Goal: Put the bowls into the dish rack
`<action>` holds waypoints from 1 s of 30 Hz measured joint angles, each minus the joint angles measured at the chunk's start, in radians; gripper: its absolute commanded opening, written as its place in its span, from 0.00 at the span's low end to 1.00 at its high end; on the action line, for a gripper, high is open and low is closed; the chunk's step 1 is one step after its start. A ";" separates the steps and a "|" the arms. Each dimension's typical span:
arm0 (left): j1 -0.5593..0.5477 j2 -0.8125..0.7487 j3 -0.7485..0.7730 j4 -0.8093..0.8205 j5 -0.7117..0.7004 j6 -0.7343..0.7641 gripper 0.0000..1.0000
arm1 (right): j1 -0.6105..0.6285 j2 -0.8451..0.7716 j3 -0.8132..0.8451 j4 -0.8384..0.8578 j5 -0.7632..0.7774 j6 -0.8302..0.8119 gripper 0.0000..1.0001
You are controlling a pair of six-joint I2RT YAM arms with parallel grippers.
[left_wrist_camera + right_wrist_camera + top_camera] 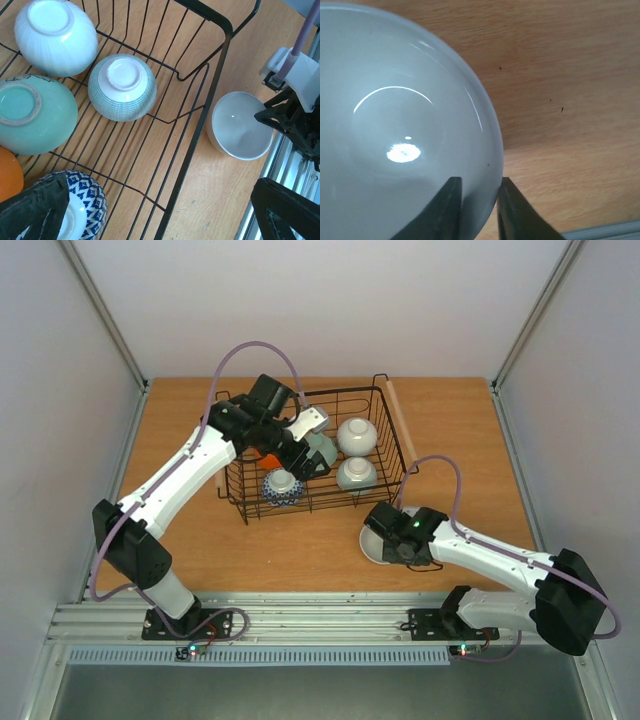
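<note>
Right hand pinches the pale bowl on the tabletop, and five bowls sit in the dish rack.
The pale bowl stands open side up, just outside the rack's front right corner, toward the near edge of the tabletop. One finger is inside its rim and one is outside, squeezing the rim between them. The rack stands in the middle of the tabletop, closer to the far edge. In it, upside down, are a white bowl, a green lined bowl and a mint bowl. An orange bowl and a blue-and-white bowl are there too. The left hand hangs over the rack, spread wide, holding nothing.
</note>
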 measured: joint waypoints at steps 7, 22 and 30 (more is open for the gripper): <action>-0.029 0.000 -0.003 0.000 -0.016 0.006 0.99 | 0.000 0.007 0.009 0.062 0.029 0.010 0.01; -0.133 0.003 -0.015 -0.021 -0.108 0.048 0.99 | 0.073 -0.226 0.138 -0.123 0.140 -0.053 0.01; -0.199 0.018 0.006 -0.057 -0.125 0.053 0.99 | 0.077 -0.282 0.328 -0.171 0.240 -0.135 0.01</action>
